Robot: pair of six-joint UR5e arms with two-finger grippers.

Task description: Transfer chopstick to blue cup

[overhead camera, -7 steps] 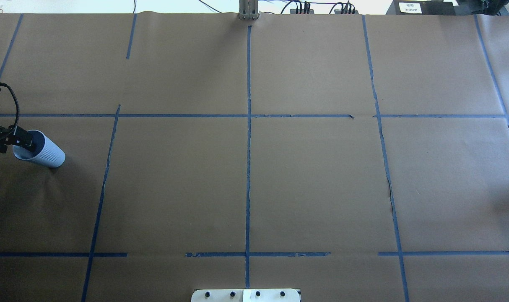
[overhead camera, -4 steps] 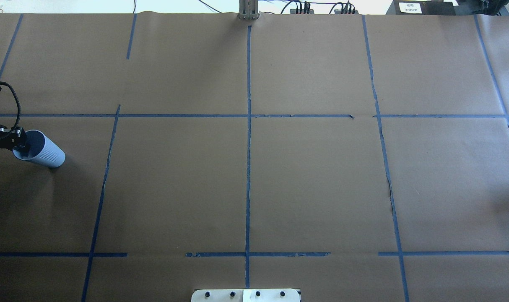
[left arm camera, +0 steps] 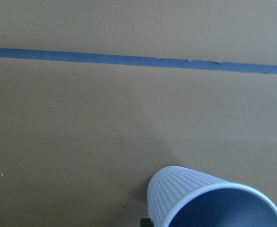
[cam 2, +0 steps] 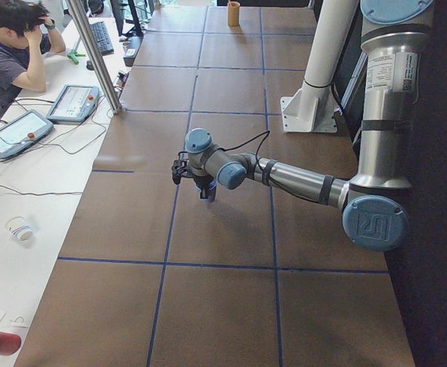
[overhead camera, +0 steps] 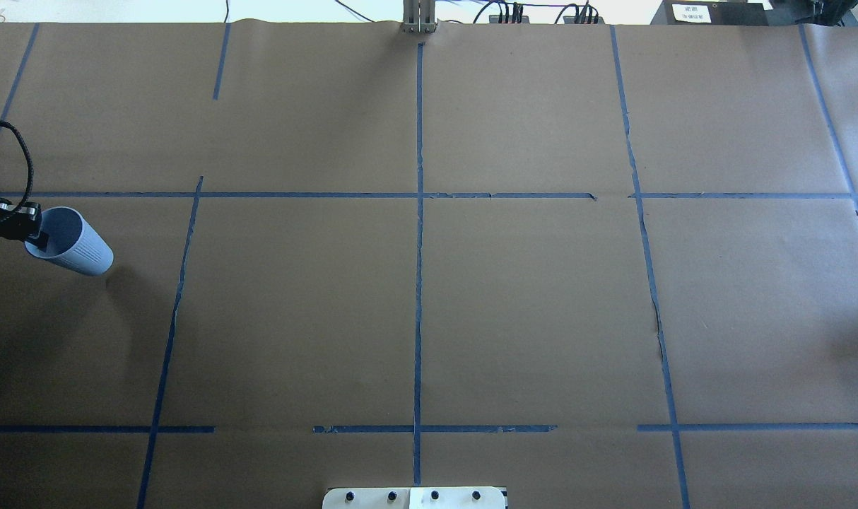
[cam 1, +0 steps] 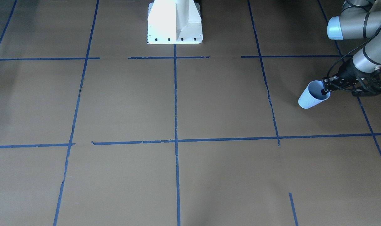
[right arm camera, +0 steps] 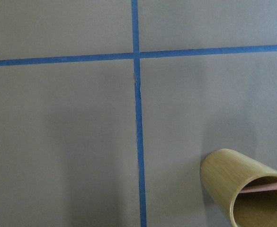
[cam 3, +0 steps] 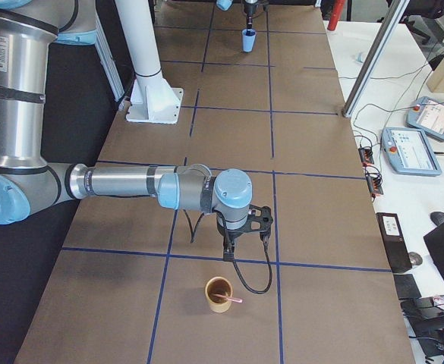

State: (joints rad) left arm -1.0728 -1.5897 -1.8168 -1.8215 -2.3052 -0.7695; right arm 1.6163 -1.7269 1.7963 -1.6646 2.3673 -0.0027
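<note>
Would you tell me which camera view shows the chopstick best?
The exterior right view: the chopstick leans in the tan cup, one end poking past the rim. The right wrist view catches only a pink sliver inside that cup's mouth. Exterior left shows the cup too small to tell; the rest miss it.

Left arm point(cam 2: 292, 179) over blue cup point(cam 2: 207, 191) (partly hidden).

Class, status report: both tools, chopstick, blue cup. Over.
Left tool clamped on blue cup rim, cup upright. Right tool state unclear. Chopstick in bamboo cup.
</note>
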